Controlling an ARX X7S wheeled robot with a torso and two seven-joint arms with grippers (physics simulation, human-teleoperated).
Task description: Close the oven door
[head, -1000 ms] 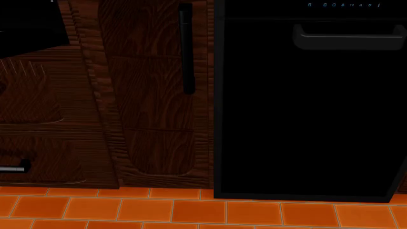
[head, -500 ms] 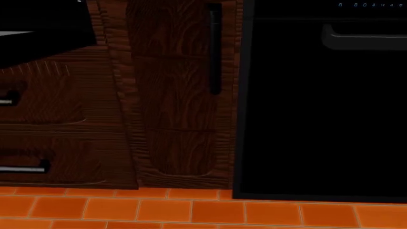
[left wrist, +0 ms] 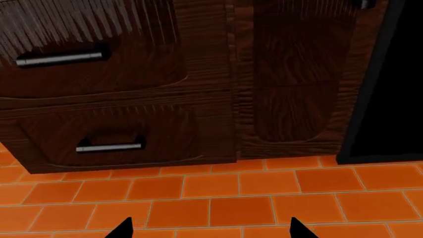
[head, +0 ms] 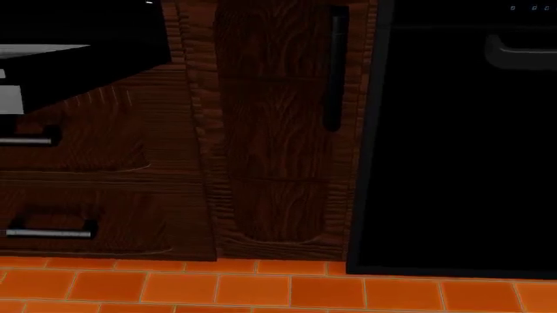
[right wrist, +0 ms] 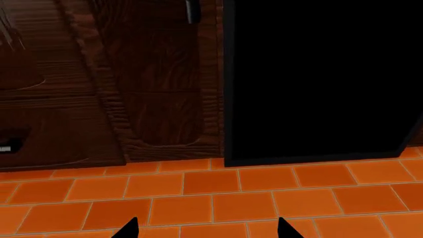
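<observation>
Hovering low over orange tile floor [left wrist: 225, 208], left gripper [left wrist: 210, 229] showing two dark fingertips spread apart, gripping nothing. Right gripper [right wrist: 206, 228] doing likewise, tips parted. Beyond left gripper, wooden drawers [left wrist: 112, 134] with silver bar handles [left wrist: 109, 147] facing it. Beyond both, narrow cabinet door [head: 278, 130] with black vertical handle [head: 334, 72]. Ahead of right gripper, tall black appliance front [right wrist: 317, 79] standing. Farthest, up beyond left gripper, oven door [head: 83, 39] hanging open, jutting out above drawers, well apart from both grippers.
</observation>
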